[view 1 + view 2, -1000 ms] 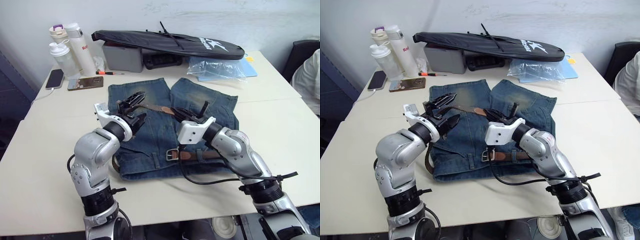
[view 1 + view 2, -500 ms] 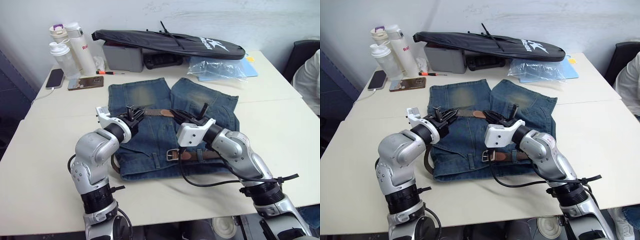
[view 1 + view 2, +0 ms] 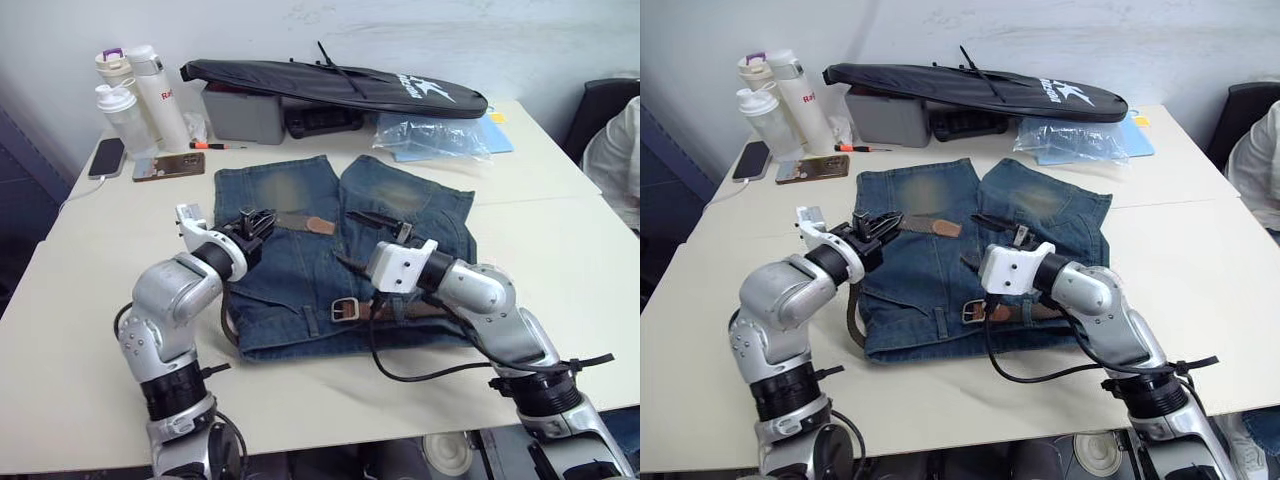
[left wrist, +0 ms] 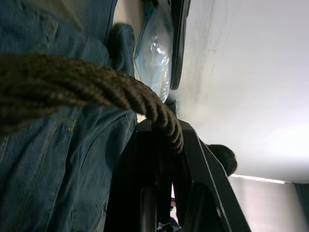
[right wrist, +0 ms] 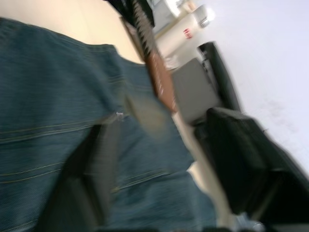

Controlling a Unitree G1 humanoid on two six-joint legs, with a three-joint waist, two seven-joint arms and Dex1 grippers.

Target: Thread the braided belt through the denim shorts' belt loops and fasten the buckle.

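Denim shorts point(image 3: 300, 270) flat on table point(image 3: 90, 300), waistband toward robot. Braided belt point(image 3: 925, 224) across shorts' legs, tan tip toward shorts' centre; buckle point(image 3: 344, 309) at waistband front. Left gripper point(image 3: 255, 222) over shorts' left leg, fingers clamped on belt's woven strap. Right gripper point(image 3: 372, 240) above shorts' middle, fingers spread, holding nothing.

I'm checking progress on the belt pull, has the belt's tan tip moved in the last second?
Yes. The tan tip of the braided belt, held by the left gripper, has slid toward the robot's left across the denim shorts.
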